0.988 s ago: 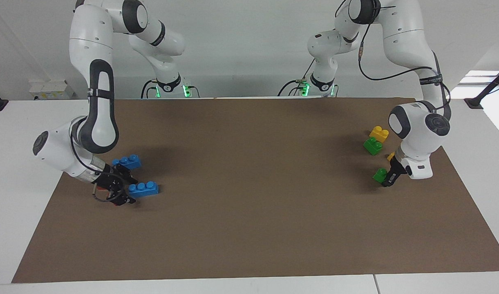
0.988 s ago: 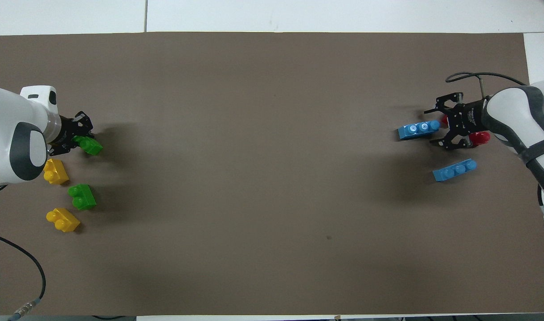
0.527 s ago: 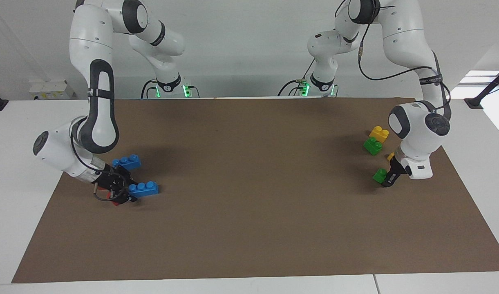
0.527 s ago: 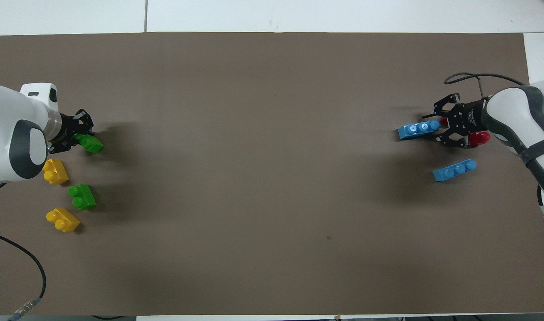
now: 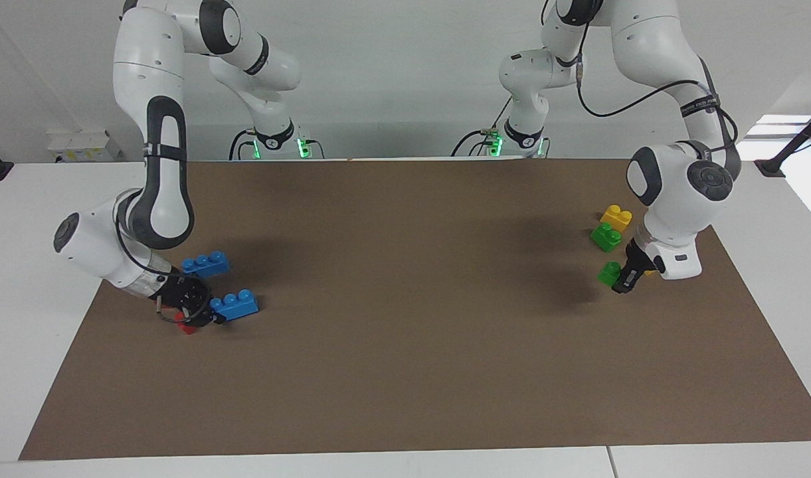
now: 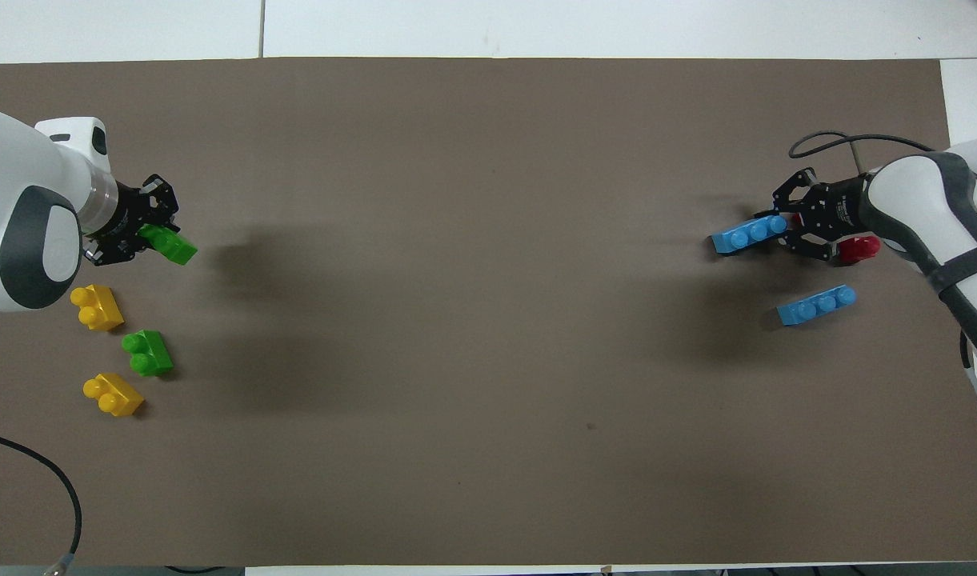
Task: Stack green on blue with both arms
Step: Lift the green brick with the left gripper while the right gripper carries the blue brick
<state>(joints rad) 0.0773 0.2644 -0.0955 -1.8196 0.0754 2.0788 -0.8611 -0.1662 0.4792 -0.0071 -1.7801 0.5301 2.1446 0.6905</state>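
Observation:
My left gripper (image 5: 620,279) is shut on one end of a small green brick (image 5: 608,272) and holds it up off the brown mat, over the left arm's end; in the overhead view the gripper (image 6: 149,238) and the green brick (image 6: 174,251) show too. My right gripper (image 5: 208,313) is shut on one end of a three-stud blue brick (image 5: 238,305), tilted and just off the mat at the right arm's end; in the overhead view the gripper (image 6: 786,231) and the blue brick (image 6: 746,237) show too.
A second blue brick (image 5: 206,263) lies nearer the robots. Red bricks (image 6: 858,250) lie under the right wrist. A second green brick (image 5: 606,236) and two yellow bricks (image 6: 96,307) (image 6: 114,394) lie by the left arm. The brown mat (image 5: 405,299) spreads between them.
My left gripper has lifted the green brick off the mat and carried it slightly toward the middle. My right gripper has closed on the blue brick and tipped it up a little.

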